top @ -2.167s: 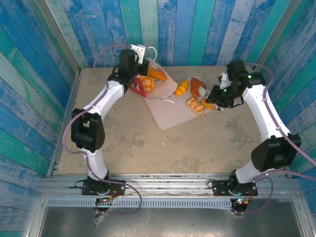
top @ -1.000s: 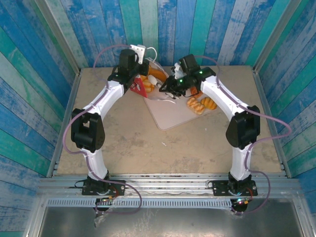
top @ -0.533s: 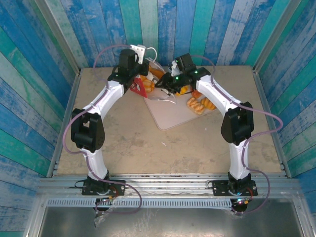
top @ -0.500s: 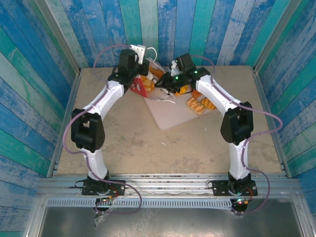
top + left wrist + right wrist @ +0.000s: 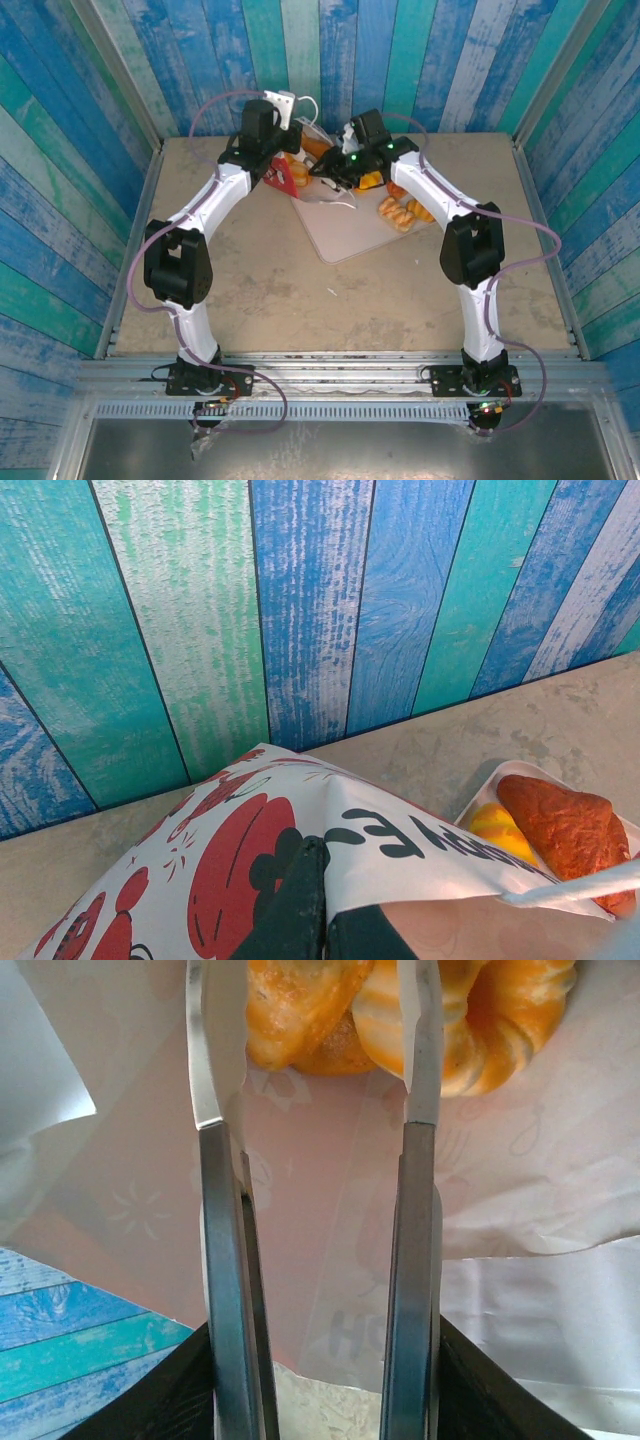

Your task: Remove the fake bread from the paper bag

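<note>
Left jaws are clenched on the paper bag point(image 5: 250, 820) at the counter's point(image 5: 300, 300) far edge. Right jaws, parted inside it, straddle a bun point(image 5: 300, 1010). Closing off-centre could pinch the twisted ring point(image 5: 500, 1020) or bag lining instead.

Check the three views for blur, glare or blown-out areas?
Top external: evenly lit, sharp, faint shadows on the table. Left wrist: wall planks crisp, paper bag sharp, left tool dark and blurry. Right wrist: glare on the fingers of the right tool, paper bag's interior washed pink, twisted ring slightly soft.
</note>
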